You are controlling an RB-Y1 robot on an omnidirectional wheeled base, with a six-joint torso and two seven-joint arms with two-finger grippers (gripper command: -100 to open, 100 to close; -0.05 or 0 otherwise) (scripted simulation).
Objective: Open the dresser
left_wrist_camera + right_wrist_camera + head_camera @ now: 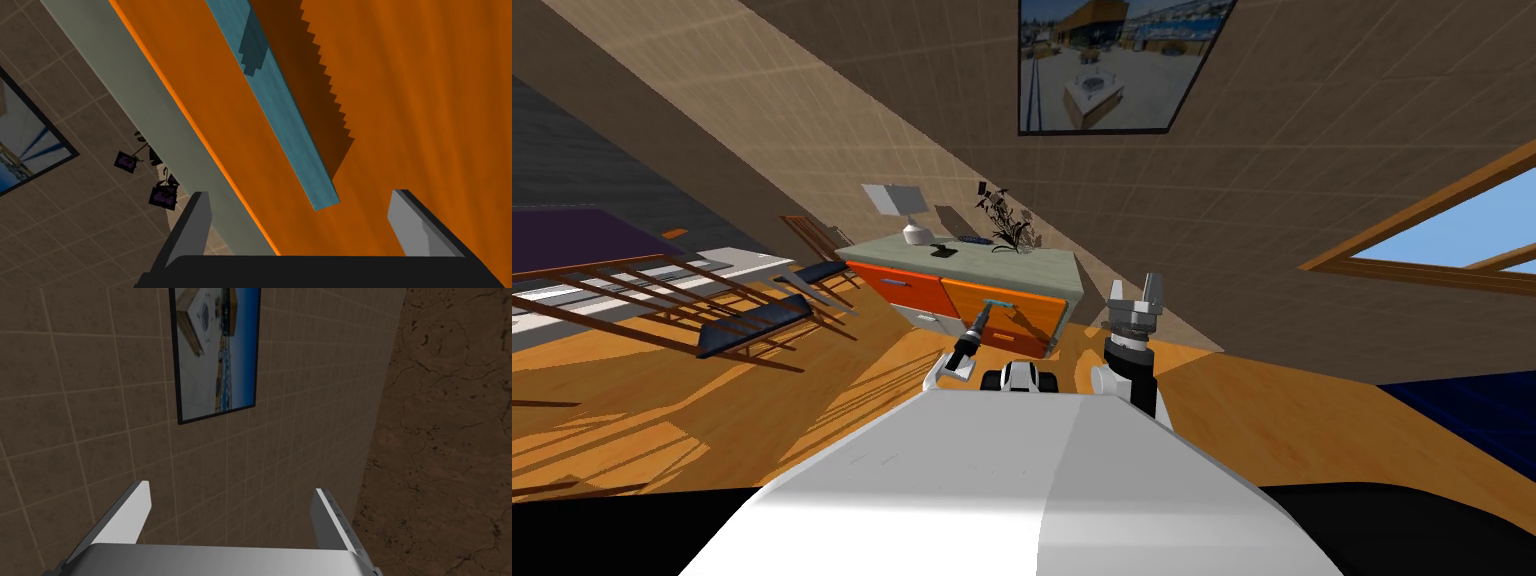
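Low dresser (904,283) with orange drawer fronts and a grey-green top stands against the tiled wall, ahead of me and slightly left. The target is the orange drawer front (410,90) carrying a thin teal bar handle (282,117).

Left hand (301,194): fingers apart, nothing gripped. It is close to the front, with the bar's end just ahead, between the fingers.

Right hand (1134,292): raised beside the dresser's end, fingers apart, idle.

Handling, my read:
- It's a rigid box that should slide rather than lift, so the load is drag, not weight.
- The bar looks stiff, smooth and narrow, so it could slip.
- Clamp across the bar nearer its middle, not the tip. A pull from the end could rack the drawer.
- Pull square to the front.

No brand, label or readable writing.
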